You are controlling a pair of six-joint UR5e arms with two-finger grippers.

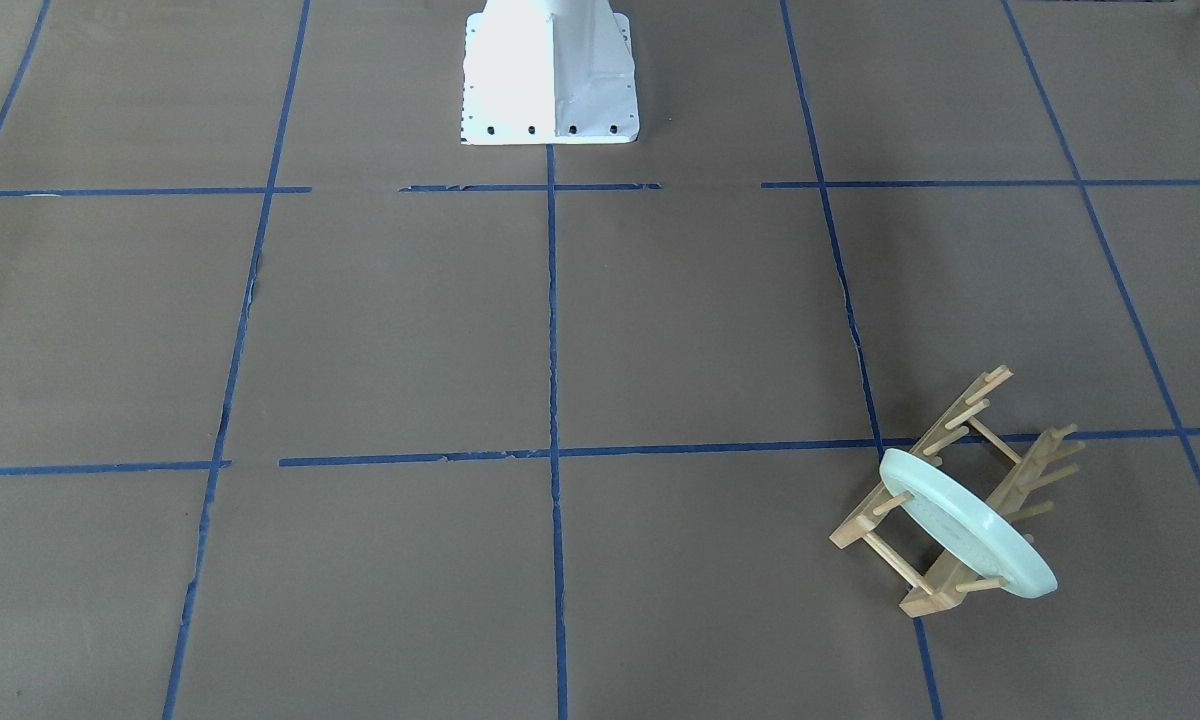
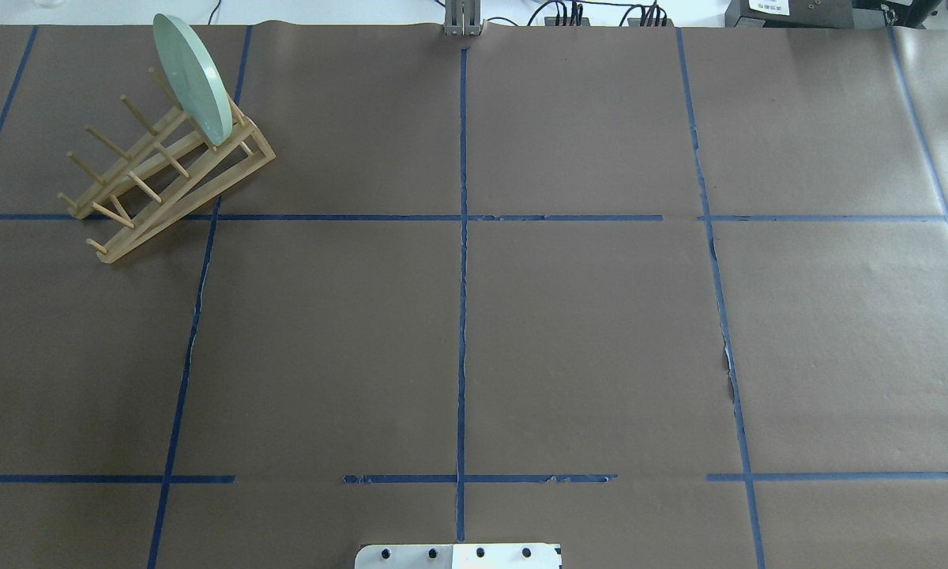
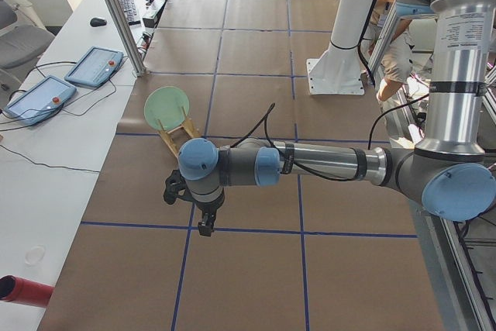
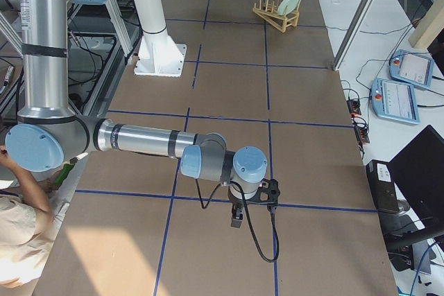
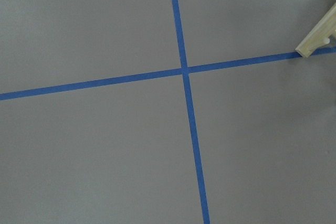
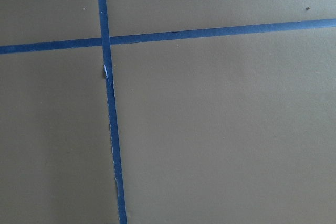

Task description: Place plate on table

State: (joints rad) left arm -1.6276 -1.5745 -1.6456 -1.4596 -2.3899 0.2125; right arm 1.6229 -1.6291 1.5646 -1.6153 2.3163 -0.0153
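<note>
The pale mint-green plate stands on edge between the pegs of the light wooden rack on the brown paper-covered table. In the overhead view the plate and rack are at the far left. My left gripper hangs low over the table, well short of the plate; I cannot tell whether it is open or shut. My right gripper hangs over the table at the opposite end, far from the plate; its state is also unclear. A rack corner shows in the left wrist view.
The white robot base stands at the table's near middle edge. Teach pendants and cables lie on the white bench beside the table. An aluminium post stands near the rack. A person is by the robot's side.
</note>
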